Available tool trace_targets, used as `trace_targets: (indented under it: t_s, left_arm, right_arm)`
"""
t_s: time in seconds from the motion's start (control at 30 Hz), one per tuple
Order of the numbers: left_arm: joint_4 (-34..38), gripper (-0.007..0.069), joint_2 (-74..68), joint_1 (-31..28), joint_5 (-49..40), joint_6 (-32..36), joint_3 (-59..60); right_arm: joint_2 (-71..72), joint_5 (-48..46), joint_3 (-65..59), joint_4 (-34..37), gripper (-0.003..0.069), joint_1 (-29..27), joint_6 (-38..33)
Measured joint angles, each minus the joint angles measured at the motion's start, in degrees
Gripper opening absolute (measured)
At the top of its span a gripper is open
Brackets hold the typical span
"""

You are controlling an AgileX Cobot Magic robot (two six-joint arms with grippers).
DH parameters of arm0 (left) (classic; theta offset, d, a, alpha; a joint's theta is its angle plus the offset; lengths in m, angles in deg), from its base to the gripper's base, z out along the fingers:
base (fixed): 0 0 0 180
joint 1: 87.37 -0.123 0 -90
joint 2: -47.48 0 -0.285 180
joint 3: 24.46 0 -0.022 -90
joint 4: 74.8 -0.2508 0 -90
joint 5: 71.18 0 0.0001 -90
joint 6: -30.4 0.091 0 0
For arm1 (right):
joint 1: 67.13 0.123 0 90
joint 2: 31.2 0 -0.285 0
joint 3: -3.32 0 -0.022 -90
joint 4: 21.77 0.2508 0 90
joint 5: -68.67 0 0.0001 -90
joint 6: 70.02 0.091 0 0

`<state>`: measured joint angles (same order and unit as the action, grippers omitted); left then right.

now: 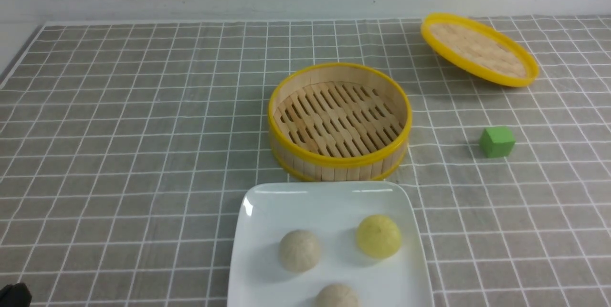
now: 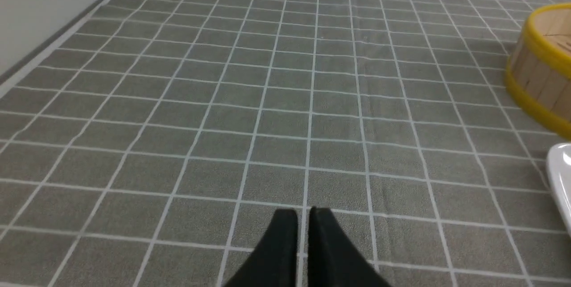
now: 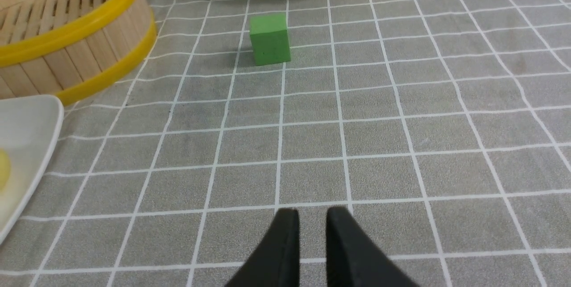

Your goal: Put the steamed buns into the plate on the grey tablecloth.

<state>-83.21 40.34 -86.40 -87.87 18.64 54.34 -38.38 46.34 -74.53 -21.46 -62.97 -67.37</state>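
Grey tablecloth [image 1: 119, 154]: plate [image 1: 267, 202] with steamed buns [image 1: 299, 250]

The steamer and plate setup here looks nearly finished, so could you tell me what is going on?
All three steamed buns sit on the white plate, and the bamboo steamer basket behind it is empty, its lid lying off to the right near a green cube. Neither arm is handling anything: the left gripper and right gripper hover over bare grey tablecloth, holding nothing.
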Motion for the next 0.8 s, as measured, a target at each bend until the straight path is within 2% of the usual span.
trace_targets:
  t_s: [0.17,0.8]
  left_arm:
    - [0.0,0.0071,0.0,0.0,-3.8,-0.1,0.0]
    - [-0.1,0.0087,0.0,0.0,-4.3,0.0,-0.1]
  right_arm:
    - [0.0,0.0,0.0,0.0,0.012,0.0,0.0]
    - [0.0,0.0,0.0,0.0,0.0146,0.0,0.0]
